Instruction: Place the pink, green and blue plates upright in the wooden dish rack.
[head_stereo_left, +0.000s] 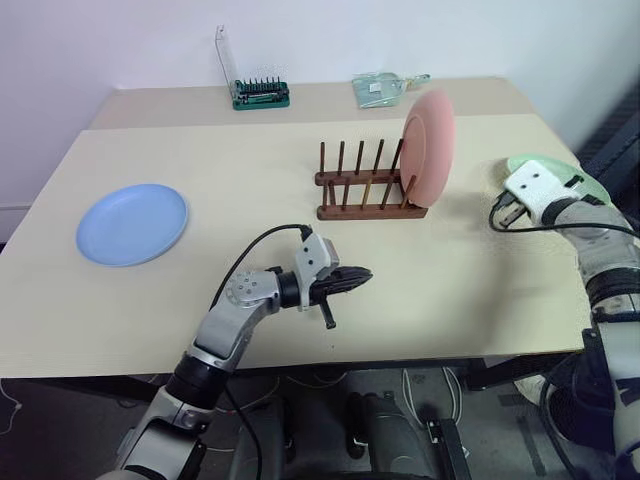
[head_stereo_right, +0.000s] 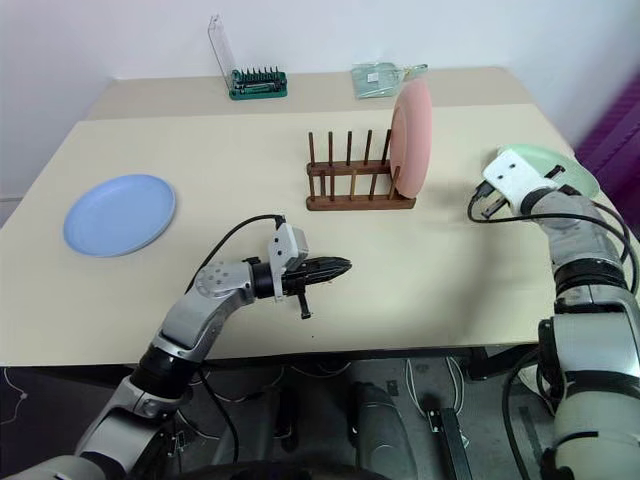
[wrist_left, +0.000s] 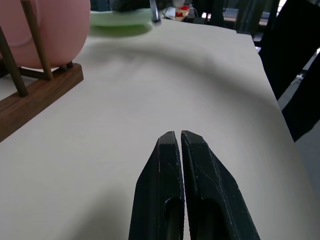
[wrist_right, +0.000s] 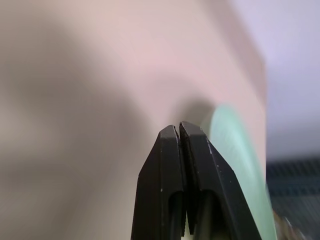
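Item one: we recorded a pink plate (head_stereo_left: 430, 150) standing upright on edge at the right end of the wooden rack (head_stereo_left: 365, 190), leaning between the last pegs. The rack sat near the middle of the pale surface (head_stereo_left: 250, 290), its remaining slots unfilled.

Item two: we found a blue plate (head_stereo_left: 132, 223) lying flat on the left side of the surface, well apart from the rack.

Item three: we noted a green plate (head_stereo_right: 555, 170) at the right edge of the surface, to the right of the rack. The right gripper (wrist_right: 179, 131) was at its near rim, fingers (wrist_right: 200, 165) pressed together. In the right wrist view the green rim ran just beside the fingertips; we could not tell whether they pinched the rim or merely lay against it.

Item four: we logged the left gripper (head_stereo_right: 340, 266) hovering over the front middle of the surface, pointing toward the right, fingers (wrist_left: 160, 185) closed tip to tip and holding nothing. In the left wrist view the end of the rack with the pink plate lay ahead and to one side, the green plate farther off.

Item five: at the far edge we listed a green tray of small upright bits (head_stereo_left: 261, 92) with a clear lid raised, and a clear packet (head_stereo_left: 385, 88) near it.
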